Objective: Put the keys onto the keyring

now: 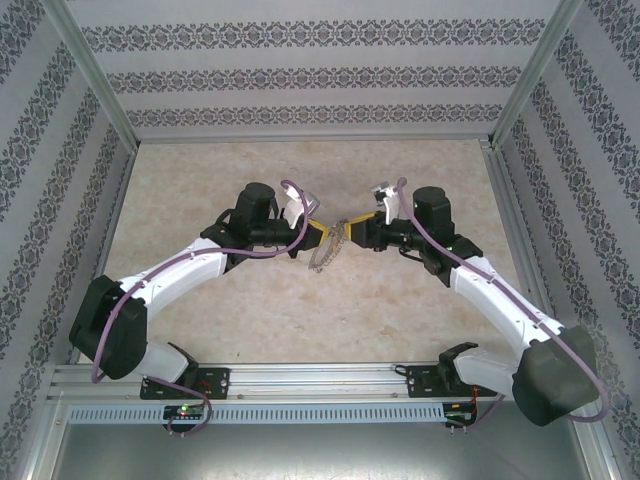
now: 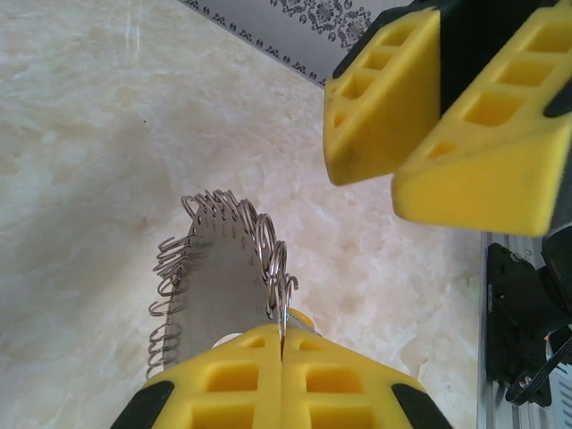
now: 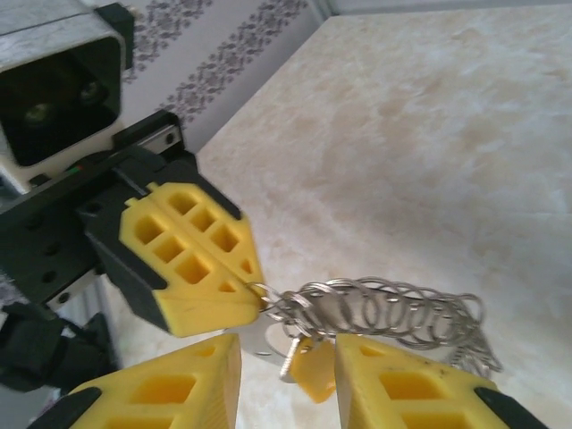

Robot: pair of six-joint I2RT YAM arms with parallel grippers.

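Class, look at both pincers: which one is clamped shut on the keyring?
The left pincer: its yellow fingers meet on the rim of the keyring. The right pincer has fingers standing apart, the yellow-headed key beyond their tips.

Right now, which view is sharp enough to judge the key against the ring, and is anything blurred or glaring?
Right wrist: keyring loops crisp, yellow key slightly soft. Left wrist: keyring sharp with bright glints, right gripper at top right slightly soft. Top external: even, soft light, but keyring too small for detail.
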